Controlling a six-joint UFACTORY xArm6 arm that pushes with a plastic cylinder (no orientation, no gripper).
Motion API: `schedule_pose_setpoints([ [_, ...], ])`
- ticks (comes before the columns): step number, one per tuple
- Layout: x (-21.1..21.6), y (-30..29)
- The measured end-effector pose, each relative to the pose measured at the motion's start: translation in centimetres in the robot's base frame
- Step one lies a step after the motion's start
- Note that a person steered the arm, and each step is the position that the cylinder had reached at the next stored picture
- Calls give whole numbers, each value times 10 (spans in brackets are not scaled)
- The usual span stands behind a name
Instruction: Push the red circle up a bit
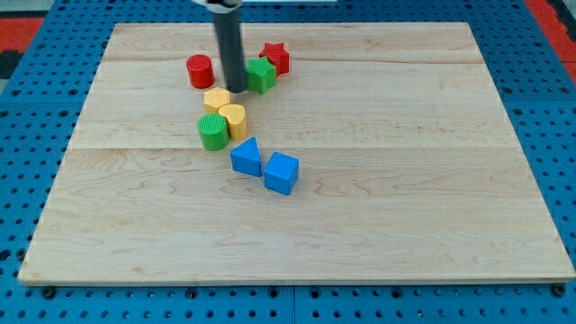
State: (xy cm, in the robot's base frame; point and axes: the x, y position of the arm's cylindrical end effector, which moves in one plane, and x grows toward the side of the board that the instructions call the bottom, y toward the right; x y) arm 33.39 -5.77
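Eight small coloured blocks stand on the pale wooden board [378, 198], all in its left half. The red circle [200, 71], a short cylinder, sits nearest the view's top left of the group, apart from its neighbours. My tip [236, 89], the lower end of the dark rod, rests just to the view's right of the red circle, between it and the green block [262, 75], whose shape I cannot make out. The arm carries no pincer, only the rod.

A red star [275, 58] touches the green block. Below the tip lie a yellow hexagon [217, 99], a yellow heart [234, 120] and a green cylinder [212, 131], closely clustered. Lower still, a blue triangular block [246, 157] adjoins a blue cube [281, 173].
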Motion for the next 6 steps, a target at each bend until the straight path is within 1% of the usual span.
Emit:
schedule_pose_setpoints([
  [1,0,28],
  [4,4,41],
  [5,-9,-2],
  [6,1,-61],
])
